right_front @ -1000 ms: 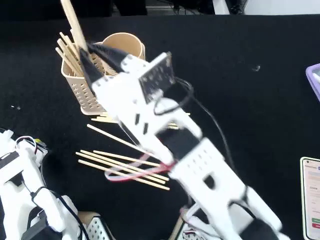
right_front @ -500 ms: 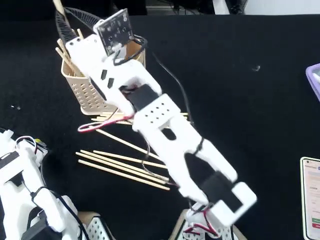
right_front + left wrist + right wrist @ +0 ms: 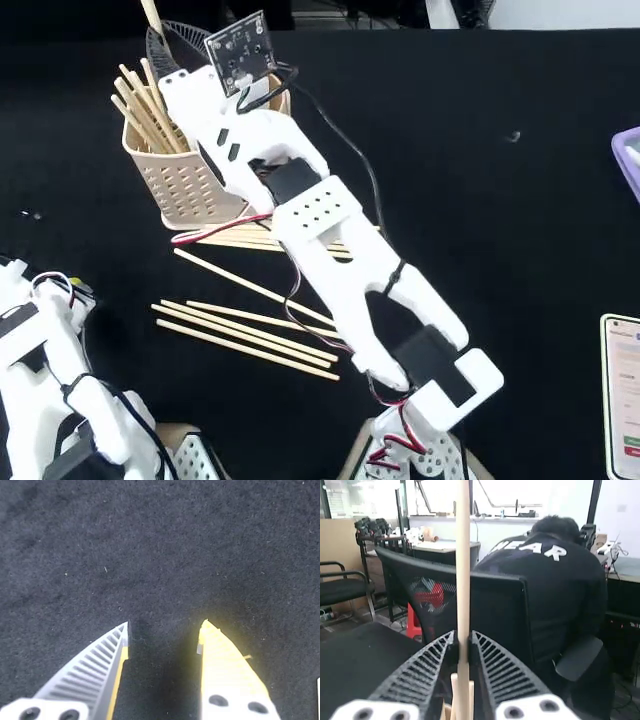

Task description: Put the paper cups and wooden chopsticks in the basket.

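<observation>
Black cloth (image 3: 500,250) covers the whole table. At the right edge of the high view a purple object (image 3: 628,158) just pokes in (too little of it shows to say what it is). Further down that same edge lies a phone (image 3: 622,395), flat, screen facing up, cut off by the border. One small pale speck (image 3: 512,136) sits alone on the cloth, well apart from both. Out in the room beyond: a mesh-backed office chair (image 3: 495,605) close in, something red (image 3: 427,597) showing through its mesh, a black armchair (image 3: 340,587) further off, and a cluttered desk (image 3: 445,544) below bright windows (image 3: 515,490).
</observation>
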Tool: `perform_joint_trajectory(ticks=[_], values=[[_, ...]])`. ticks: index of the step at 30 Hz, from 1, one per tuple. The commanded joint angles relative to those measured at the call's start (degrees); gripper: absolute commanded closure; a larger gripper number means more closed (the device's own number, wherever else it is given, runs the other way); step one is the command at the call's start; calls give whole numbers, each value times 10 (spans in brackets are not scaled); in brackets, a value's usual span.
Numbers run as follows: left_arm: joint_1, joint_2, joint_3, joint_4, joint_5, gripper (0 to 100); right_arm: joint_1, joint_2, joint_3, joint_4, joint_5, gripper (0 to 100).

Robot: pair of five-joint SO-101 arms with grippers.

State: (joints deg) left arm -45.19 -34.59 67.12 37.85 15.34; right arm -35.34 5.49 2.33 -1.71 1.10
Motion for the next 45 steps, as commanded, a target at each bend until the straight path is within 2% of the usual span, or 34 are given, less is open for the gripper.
perform_joint_trajectory(ticks=[1, 4, 6, 12, 15, 18, 22, 26, 30, 34, 39, 42, 45], values=[[7, -13, -26, -5, 0, 776, -22, -12, 0, 40, -1, 925], [7, -14, -26, -5, 0, 776, -40, -26, -11, 93, -1, 816], [7, -14, -26, -5, 0, 776, -43, -46, -18, 119, -1, 778], [7, -14, -26, -5, 0, 776, -40, -147, -19, 193, -1, 776], [7, -14, -26, -5, 0, 776, -40, -214, -19, 295, -1, 776], [4, -14, -26, -5, 0, 776, -33, -288, -19, 460, 0, 776], [3, -14, -26, -5, 0, 776, 35, -367, -16, 666, 0, 775], [4, -14, -26, -5, 0, 776, 142, -425, 47, 745, 5, 773], [6, -14, -26, -5, 0, 776, 235, -480, 200, 696, 44, 776], [6, -13, -26, -5, 0, 776, 287, -504, 412, 541, 42, 776], [6, -13, -26, -5, 0, 776, 288, -475, 588, 309, -5, 777], [6, -12, -26, -5, 0, 776, 282, -422, 612, 210, -43, 820], [4, -11, -26, -5, 0, 776, 280, -335, 599, 158, -75, 897]])
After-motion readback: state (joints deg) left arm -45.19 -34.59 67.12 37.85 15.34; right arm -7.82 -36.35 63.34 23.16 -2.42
